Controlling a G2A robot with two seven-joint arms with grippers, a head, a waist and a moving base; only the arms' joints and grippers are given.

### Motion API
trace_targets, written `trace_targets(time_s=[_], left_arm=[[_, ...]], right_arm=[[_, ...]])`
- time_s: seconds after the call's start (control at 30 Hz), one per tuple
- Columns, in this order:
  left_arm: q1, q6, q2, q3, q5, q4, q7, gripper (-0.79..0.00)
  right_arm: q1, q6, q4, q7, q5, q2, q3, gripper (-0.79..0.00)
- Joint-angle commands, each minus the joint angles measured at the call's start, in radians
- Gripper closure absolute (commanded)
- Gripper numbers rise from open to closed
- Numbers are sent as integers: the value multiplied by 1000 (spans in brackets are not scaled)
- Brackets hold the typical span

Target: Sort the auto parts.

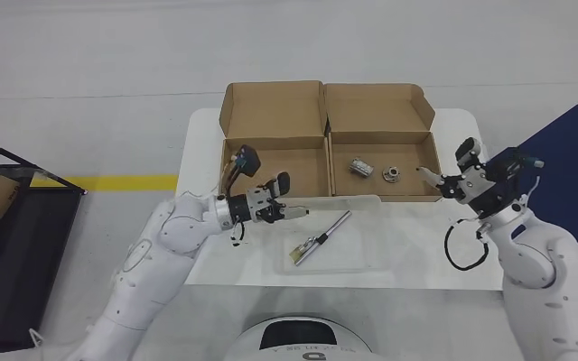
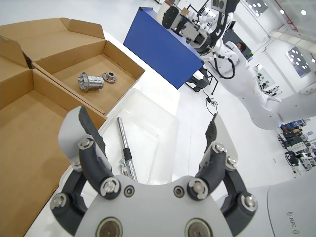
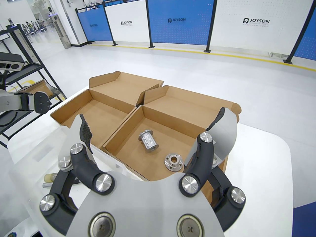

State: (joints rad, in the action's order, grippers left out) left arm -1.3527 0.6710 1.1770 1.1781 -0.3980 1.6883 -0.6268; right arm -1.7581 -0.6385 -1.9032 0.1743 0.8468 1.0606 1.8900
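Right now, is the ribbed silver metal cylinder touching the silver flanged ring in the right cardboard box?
Apart. The right wrist view shows a gap between the ribbed cylinder and the flanged ring.

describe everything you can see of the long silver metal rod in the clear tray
The long, slim, shiny silver metal rod has a black band partway along and a small bolted fitting at the end nearer the robot. It lies flat and diagonal on the floor of the shallow clear plastic tray, which sits on the white table. Only the tray touches it; the open left pincer is apart from it.
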Motion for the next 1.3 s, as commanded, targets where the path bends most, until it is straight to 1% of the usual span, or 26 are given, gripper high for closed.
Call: trace_targets(time_s=[0.0, 0.07, 0.13, 0.17, 0.2, 0.23, 0.27, 0.3, 0.33, 0.37, 0.4, 0.67, 0.73, 0.77, 0.8, 0.83, 0.9, 0.93, 1.0, 1.03, 1.13, 1.2, 1.27], left_arm=[[-6, 0, -3, 5, -17, 6, 4, -785], [-8, -5, -6, 5, -65, 23, -6, -785], [-8, -29, -9, -19, -203, 76, -43, -785], [-9, -36, -10, -32, -243, 95, -55, -785], [-8, -56, -10, -58, -336, 131, -79, -785], [-9, -82, -9, -77, -396, 152, -84, -785], [-7, -102, -8, -94, -445, 165, -91, -785], [-5, -141, -5, -130, -522, 181, -99, -785], [-2, -165, -1, -160, -562, 186, -105, -785], [2, -177, 2, -181, -581, 186, -112, -785], [11, -202, 8, -218, -589, 182, -123, -785], [11, -205, 8, -218, -597, 181, -123, -785], [11, -227, 7, -239, -672, 187, -141, -785], [11, -233, 9, -266, -708, 193, -166, -610], [16, -252, 12, -288, -742, 198, -186, -486], [23, -278, 15, -314, -786, 196, -217, -449], [43, -322, 26, -376, -877, 198, -245, -505], [48, -334, 32, -408, -892, 191, -250, -511], [76, -349, 46, -453, -907, 171, -265, -465], [91, -356, 52, -471, -910, 157, -273, -406], [137, -377, 74, -516, -894, 113, -301, -366], [166, -391, 88, -538, -874, 79, -319, -326], [192, -404, 102, -559, -852, 40, -338, -314]], right_arm=[[-15, 3, -9, -13, 0, 0, 22, -785], [-29, 5, -16, -20, -1, 0, 37, -785], [-29, 5, -16, -20, -1, 0, 37, -785], [-29, 5, -16, -20, -1, 0, 37, -785], [-29, 5, -16, -20, -1, 0, 37, -785], [-29, 5, -16, -20, -1, 0, 37, -785], [-29, 5, -16, -20, -1, 0, 37, -785], [-29, 5, -16, -20, -1, 0, 37, -785], [-29, 5, -16, -20, -1, 0, 37, -785], [-29, 5, -16, -20, -1, 0, 37, -785], [-29, 5, -16, -20, -1, 0, 37, -785], [-29, 5, -16, -20, -1, 0, 37, -785], [-29, 5, -16, -20, -1, 0, 37, -785], [-29, 5, -16, -20, -1, 0, 37, -785], [-29, 5, -16, -20, -1, 0, 37, -785], [-29, 5, -16, -20, -1, 0, 37, -785], [-29, 5, -16, -20, -1, 0, 37, -785], [-29, 5, -16, -20, -1, 0, 37, -785], [-29, 5, -16, -20, -1, 0, 37, -785], [-29, 5, -16, -20, -1, 0, 37, -785], [-29, 5, -16, -20, -1, 0, 37, -785], [-29, 5, -16, -20, -1, 0, 37, -785], [-29, 5, -16, -20, -1, 0, 37, -785]])
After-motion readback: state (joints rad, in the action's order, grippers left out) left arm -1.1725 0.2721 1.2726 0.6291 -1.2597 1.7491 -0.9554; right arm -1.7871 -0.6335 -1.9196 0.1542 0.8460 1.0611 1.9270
